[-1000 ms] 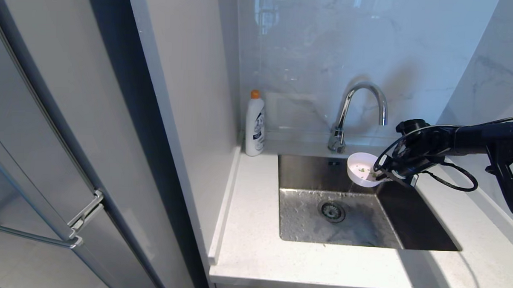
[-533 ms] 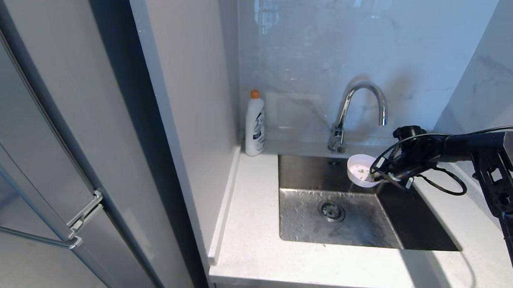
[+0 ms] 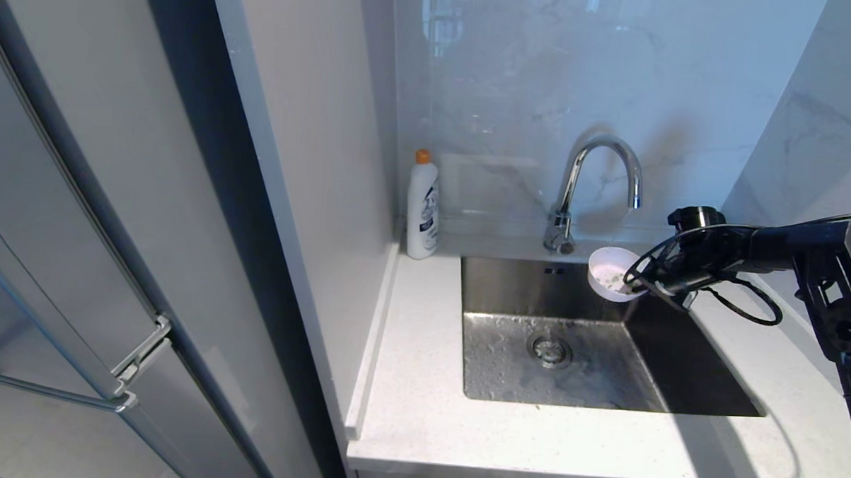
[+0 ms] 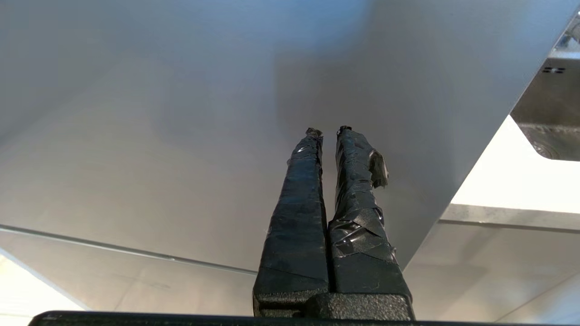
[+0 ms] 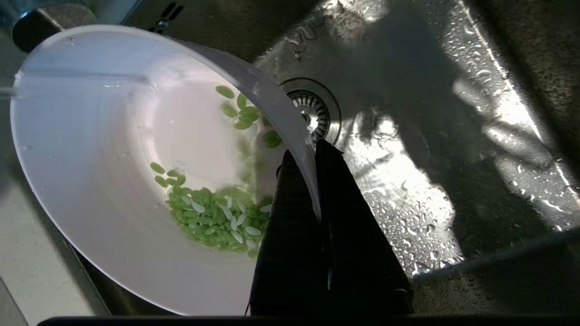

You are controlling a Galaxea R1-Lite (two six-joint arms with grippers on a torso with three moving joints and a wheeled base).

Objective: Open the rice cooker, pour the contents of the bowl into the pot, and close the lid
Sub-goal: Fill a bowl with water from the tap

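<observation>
My left hand [image 4: 327, 131] hangs parked beside a grey cabinet panel [image 4: 158, 113], fingers together. Over the sink's [image 3: 675, 375] far right corner, my right hand [image 3: 639, 289] is clamped on the rim of the bowl [image 3: 606, 272], tilted above the wet basin, green and white grains [image 5: 213, 217] pooled low inside. Beyond, at the counter's [image 3: 419, 408] back edge, stand the tap [image 3: 597, 181] and a white bottle [image 3: 423, 207].
</observation>
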